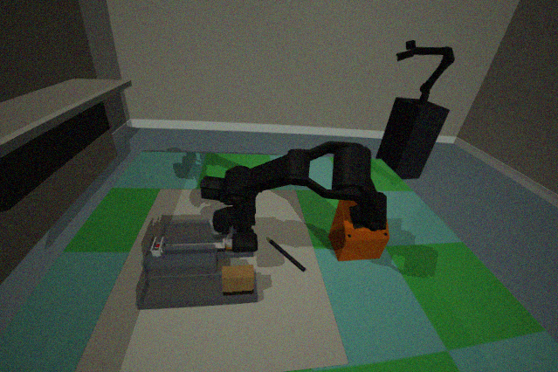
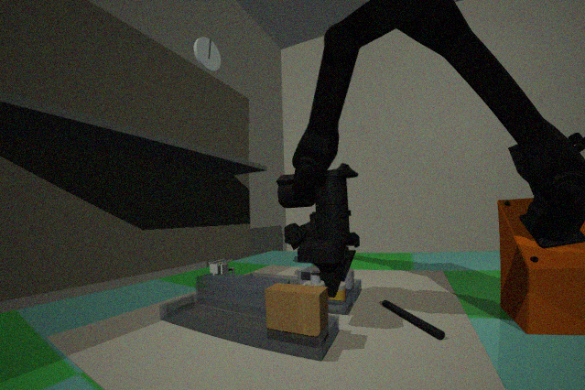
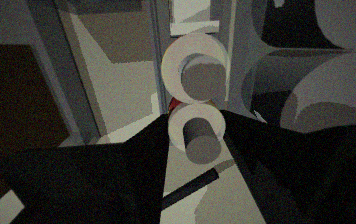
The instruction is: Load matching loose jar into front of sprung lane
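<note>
The black metal jaws (image 1: 244, 249) (image 2: 333, 294) are standing partway open, gripping the pale-lidded jar with a yellow band (image 2: 338, 294) (image 3: 176, 126) at the sprung lane's front, probably keeping it upright while it is pressing back the white-lidded round jar (image 3: 172, 62) just behind, against the pusher's force.

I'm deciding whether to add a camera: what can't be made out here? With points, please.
- Held jar's (image 3: 178, 126) base, wrist view: hidden beneath its own pale round lid.
- Black gripper's (image 3: 196, 125) fingertip contact, exterior view: the dark fingers blend together.
- Front stop, top view: hidden behind the gripper.
- Round white wall clock's (image 2: 203, 54) numerals, exterior view: too small and grainy.
</note>
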